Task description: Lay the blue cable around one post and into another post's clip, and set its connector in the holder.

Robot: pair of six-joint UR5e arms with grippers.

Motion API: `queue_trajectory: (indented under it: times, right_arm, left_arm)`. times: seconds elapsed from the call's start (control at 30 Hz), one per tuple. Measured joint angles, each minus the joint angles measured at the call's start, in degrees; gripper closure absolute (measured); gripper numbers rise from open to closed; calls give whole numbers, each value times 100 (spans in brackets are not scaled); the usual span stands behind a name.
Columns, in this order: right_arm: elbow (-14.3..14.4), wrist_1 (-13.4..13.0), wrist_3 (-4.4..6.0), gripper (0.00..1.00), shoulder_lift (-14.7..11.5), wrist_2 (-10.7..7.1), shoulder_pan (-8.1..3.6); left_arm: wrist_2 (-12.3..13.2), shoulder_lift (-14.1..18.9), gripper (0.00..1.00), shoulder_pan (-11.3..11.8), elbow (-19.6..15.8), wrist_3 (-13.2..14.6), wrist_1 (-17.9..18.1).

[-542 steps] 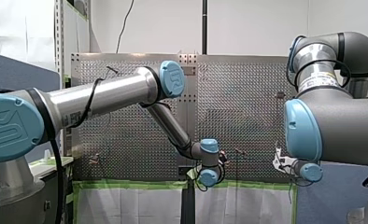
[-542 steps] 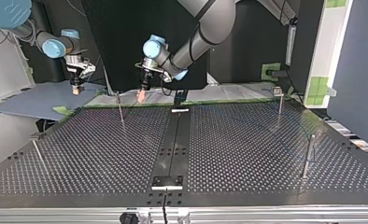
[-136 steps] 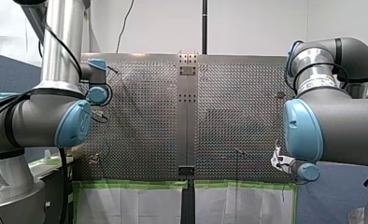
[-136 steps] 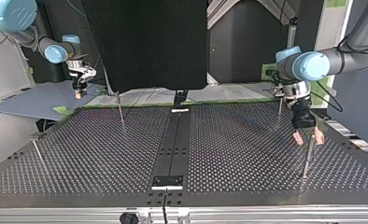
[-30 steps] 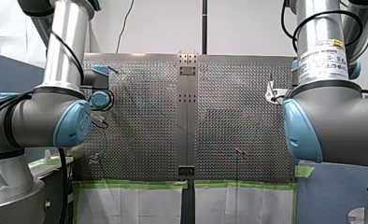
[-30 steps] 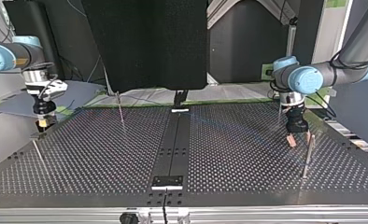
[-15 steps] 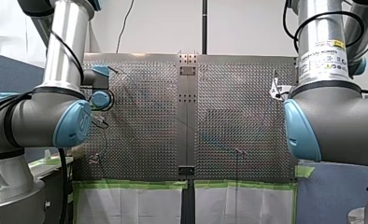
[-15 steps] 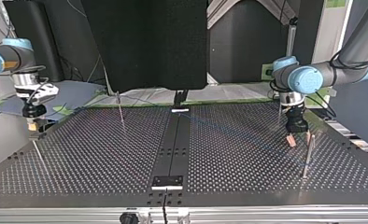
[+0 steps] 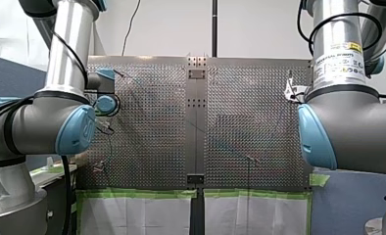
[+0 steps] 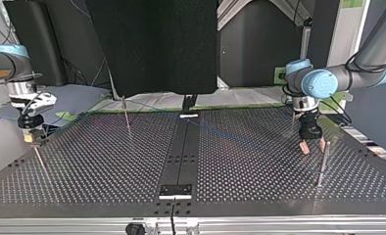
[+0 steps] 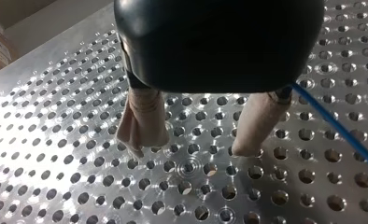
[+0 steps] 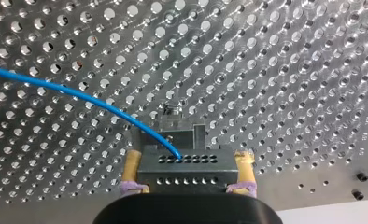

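My right gripper [image 12: 187,161] is shut on the metal connector [image 12: 184,175], yellow-padded fingers [image 12: 131,170] on its two sides. The blue cable [image 12: 79,95] leaves the connector's face and curves away over the perforated plate. Just ahead of the connector sits a small metal holder [image 12: 173,127]. In the top view my right gripper [image 10: 28,138] hangs at the left edge, just above a low fixture [image 10: 37,144]. My left gripper [image 11: 189,149] is open with beige pads and nothing between them; the cable [image 11: 341,133] passes beside one finger. The top view shows it [image 10: 312,146] beside a post [image 10: 322,161].
A thin post [image 10: 126,115] stands at the top view's back left and another [image 10: 294,108] at the back right. A dark centre strip [image 10: 181,156] splits the perforated table. The cable [image 10: 225,131] runs faintly across the right half.
My right gripper has carried the connector further toward the top view's left edge and lower, to the fixture. My left gripper has moved to its post.
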Motion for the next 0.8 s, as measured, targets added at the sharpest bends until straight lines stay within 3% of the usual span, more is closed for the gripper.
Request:
queue_trajectory:
  times: [0.2,0.8]
  right_arm:
    - [-219,204,-104,98,96,12,22]
    - [-353,287,-145,98,307,10,55]
  left_arm:
    - [-1,-4,0,-9,0,6,1]
    - [-7,-2,0,-45,-1,54,0]
